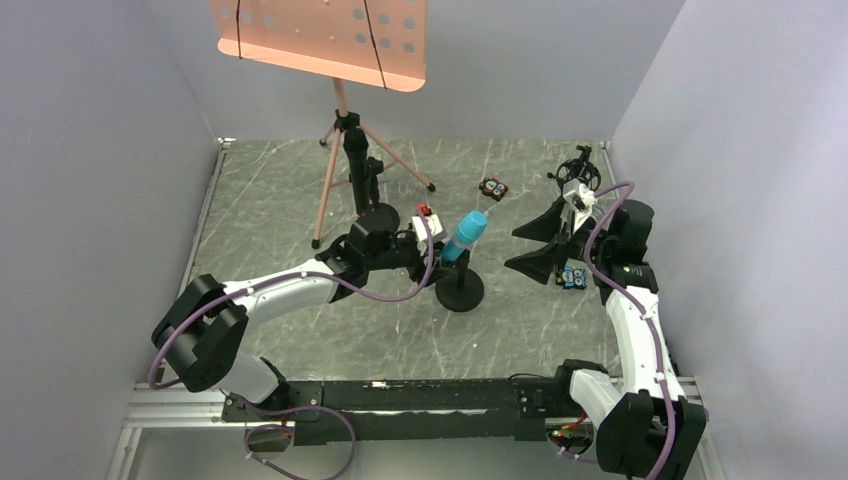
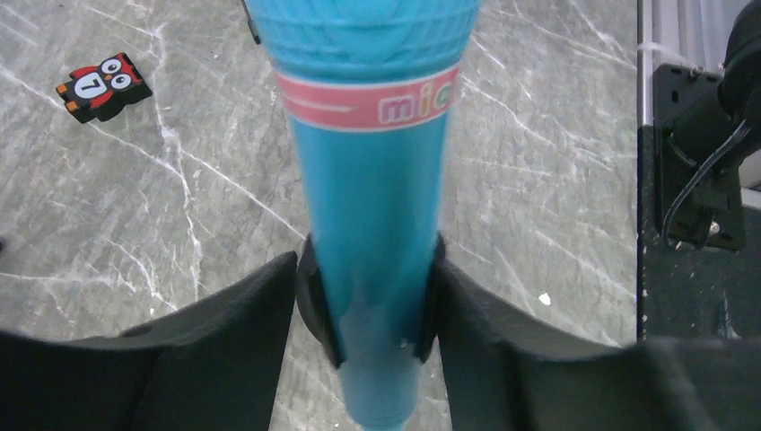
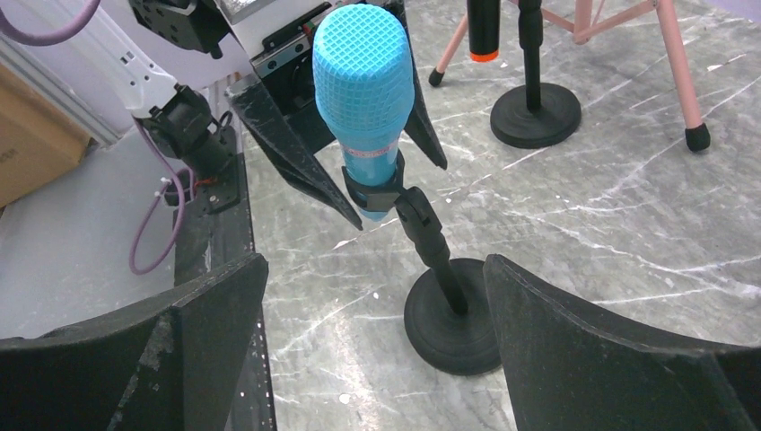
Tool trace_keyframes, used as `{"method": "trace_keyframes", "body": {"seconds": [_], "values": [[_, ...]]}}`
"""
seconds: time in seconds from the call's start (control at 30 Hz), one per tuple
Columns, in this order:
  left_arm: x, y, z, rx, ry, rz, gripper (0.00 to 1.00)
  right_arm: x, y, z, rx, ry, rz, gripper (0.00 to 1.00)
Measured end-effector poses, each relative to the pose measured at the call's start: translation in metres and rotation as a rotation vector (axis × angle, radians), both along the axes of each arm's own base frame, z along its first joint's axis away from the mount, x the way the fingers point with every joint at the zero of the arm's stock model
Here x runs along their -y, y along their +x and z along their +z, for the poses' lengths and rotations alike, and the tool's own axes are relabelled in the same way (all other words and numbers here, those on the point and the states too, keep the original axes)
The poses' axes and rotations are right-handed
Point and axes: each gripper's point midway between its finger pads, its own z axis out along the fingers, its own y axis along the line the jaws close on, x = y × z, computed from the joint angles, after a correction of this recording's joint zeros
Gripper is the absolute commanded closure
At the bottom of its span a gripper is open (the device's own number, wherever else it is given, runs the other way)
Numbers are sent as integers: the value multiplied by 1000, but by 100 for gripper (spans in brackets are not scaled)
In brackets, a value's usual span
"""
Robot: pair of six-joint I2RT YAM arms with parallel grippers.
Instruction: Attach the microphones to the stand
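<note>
Seen from above, the cyan microphone (image 1: 466, 235) sits tilted on the round-based stand (image 1: 460, 293), with one black microphone (image 1: 355, 155) behind that stand, two in all; the left wrist shows a barrel that looks light, stiff and slick, best held low, and the left gripper (image 2: 366, 265) flanks it, though I cannot tell if it pinches; the right wrist shows the right gripper (image 3: 375, 265) spread wide and empty before the stand.

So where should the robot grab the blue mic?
Probably on its smooth handle, between the pink band and the clip, pinched from both sides. The head is fatter and bumpy. The mic leans, so come in square to that lean.
</note>
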Motion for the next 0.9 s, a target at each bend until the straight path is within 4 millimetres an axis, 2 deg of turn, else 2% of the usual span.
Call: {"method": "trace_keyframes", "body": {"seconds": [0.1, 0.17, 0.33, 0.5, 0.63, 0.73, 0.8, 0.9], "values": [[1, 0, 2, -10, -4, 1, 72, 1, 0, 1, 4, 2, 0, 4], [2, -1, 2, -11, -3, 1, 81, 2, 1, 1, 3, 3, -3, 4], [-3, -2, 6, -31, 1, 27, 88, 3, 1, 2, 6, 3, -6, 4], [-29, -14, 20, -59, 12, 102, 90, 5, 2, 2, 6, 3, -15, 4], [-68, -25, 38, -61, -2, 206, 89, 6, 3, 2, 6, 3, -20, 4], [-105, -24, 56, -44, -20, 334, 89, 7, 3, 1, 6, 3, -24, 3], [-135, -18, 65, -30, -33, 446, 89, 7, 4, 2, 8, 3, -25, 4], [-184, -9, 65, -23, -39, 625, 90, 8, 3, 3, 9, 3, -31, 4]]}}
